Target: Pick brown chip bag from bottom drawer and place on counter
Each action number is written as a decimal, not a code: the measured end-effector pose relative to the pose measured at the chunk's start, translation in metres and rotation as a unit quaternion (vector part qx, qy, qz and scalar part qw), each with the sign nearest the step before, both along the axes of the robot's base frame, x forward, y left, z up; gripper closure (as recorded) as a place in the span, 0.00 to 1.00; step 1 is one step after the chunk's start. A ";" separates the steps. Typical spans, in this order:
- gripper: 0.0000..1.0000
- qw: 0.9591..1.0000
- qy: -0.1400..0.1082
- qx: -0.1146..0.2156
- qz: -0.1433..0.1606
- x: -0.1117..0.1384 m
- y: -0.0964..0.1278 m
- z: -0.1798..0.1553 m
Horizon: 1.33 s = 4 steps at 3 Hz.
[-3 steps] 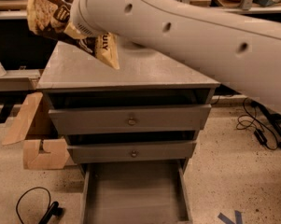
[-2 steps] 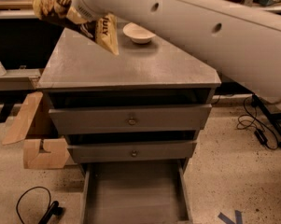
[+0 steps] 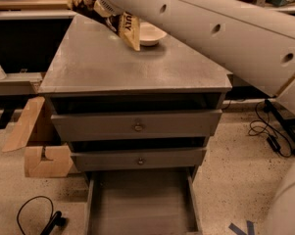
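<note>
— Where is the brown chip bag (image 3: 129, 31)?
— Up high, over the back left part of the counter surface (image 3: 112, 70).
— Who has it?
— The gripper (image 3: 103, 15), at the end of the big white arm (image 3: 210, 28). The arm comes in from the right, across the top.
— Are the jaws open?
— Partly. The jaws are opening at the bag, and the bag is all crumpled around them. One part sticks up to the left and one part hangs down.
— Does the bag touch the surface?
— Its low corner is very close to it. I cannot tell if it touches.
— What else is up there?
— A small white bowl (image 3: 151, 33), just behind that low corner.
— And the bottom drawer (image 3: 142, 204)?
— It is pulled far out, and its flat grey floor shows.
— And above it?
— Two more drawers with round knobs, the top one (image 3: 137, 126) and the middle one (image 3: 139, 159). Each sticks out a little. A cardboard box (image 3: 41, 153) stands on the floor to the left, and a black cable (image 3: 36, 214) lies near it.
</note>
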<state>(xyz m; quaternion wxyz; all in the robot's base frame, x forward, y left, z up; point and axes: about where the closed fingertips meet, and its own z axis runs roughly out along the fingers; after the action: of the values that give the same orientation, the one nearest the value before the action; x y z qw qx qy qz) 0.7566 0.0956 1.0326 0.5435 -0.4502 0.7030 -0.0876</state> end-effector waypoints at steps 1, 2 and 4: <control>0.52 1.000 0.001 0.011 -0.008 0.000 -0.002 0.003; 0.29 1.000 0.000 0.010 -0.007 0.000 -0.001 0.004; 0.00 1.000 -0.001 0.010 -0.007 -0.002 0.000 0.006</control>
<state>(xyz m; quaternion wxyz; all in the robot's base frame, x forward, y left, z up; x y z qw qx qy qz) 0.7550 0.0953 1.0382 0.5485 -0.4399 0.7060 -0.0848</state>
